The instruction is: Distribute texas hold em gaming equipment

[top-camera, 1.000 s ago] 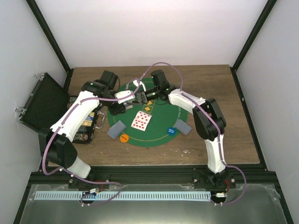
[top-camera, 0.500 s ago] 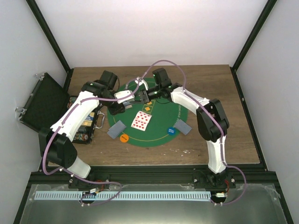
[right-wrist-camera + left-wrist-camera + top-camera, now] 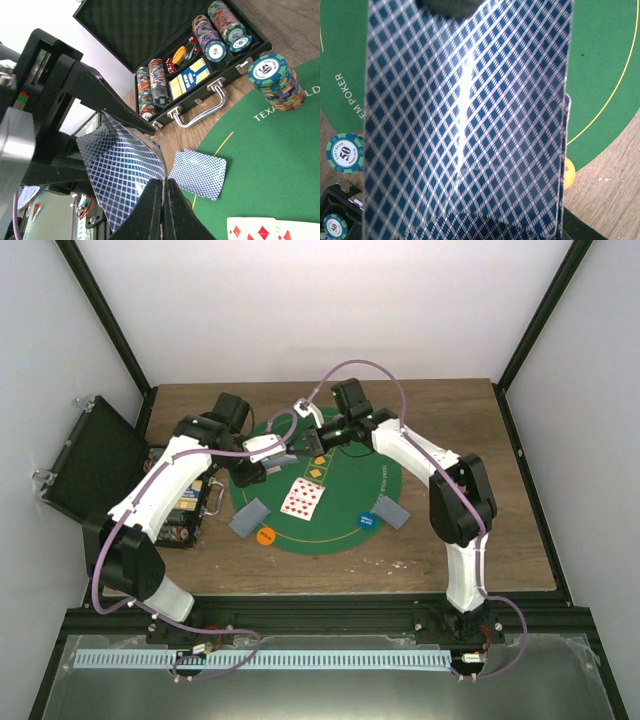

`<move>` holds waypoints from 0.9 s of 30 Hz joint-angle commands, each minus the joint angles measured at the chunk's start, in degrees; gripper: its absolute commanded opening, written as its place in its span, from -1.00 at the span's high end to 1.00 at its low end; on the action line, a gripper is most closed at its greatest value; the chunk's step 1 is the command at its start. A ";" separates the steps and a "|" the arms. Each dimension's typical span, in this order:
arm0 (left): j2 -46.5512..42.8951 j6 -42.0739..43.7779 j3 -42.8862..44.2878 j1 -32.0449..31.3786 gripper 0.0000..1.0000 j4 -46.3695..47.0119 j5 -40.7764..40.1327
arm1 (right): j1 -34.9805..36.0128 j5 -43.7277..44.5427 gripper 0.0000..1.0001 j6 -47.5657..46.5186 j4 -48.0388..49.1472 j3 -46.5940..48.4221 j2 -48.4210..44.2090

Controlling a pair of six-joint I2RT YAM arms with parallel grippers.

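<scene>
Two grippers meet above the green mat (image 3: 338, 528). Top view: left gripper (image 3: 270, 452) clamped on the deck (image 3: 287, 456). Left wrist: glossy backs, so light and slick. Right wrist: right gripper (image 3: 162, 200) pinched on the top card (image 3: 122, 170), which bows. Floppy, so best held by the edge.

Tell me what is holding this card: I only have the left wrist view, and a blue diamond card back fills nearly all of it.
Observer: The left gripper grips the held cards, and the right gripper is pinched shut on the top card's far edge.
Operator: Any cards face up?
Observer: Yes, red-pipped face-up cards lie in the middle of the green mat.
Operator: Is the case open?
Observer: Yes, the black case lies open beside the left arm, with chip stacks in its compartments.
</scene>
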 commanded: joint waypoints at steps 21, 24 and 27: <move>-0.45 -3.29 1.27 4.57 0.13 0.75 1.50 | -12.36 18.23 0.99 -22.59 8.35 -15.54 -21.68; -0.98 -3.62 0.74 4.62 0.12 0.67 1.45 | -12.28 21.63 0.99 -27.87 16.69 -19.52 -21.05; -1.78 -3.85 -0.02 5.01 0.12 0.74 1.45 | -11.61 23.04 0.99 -36.91 23.34 -21.81 -19.00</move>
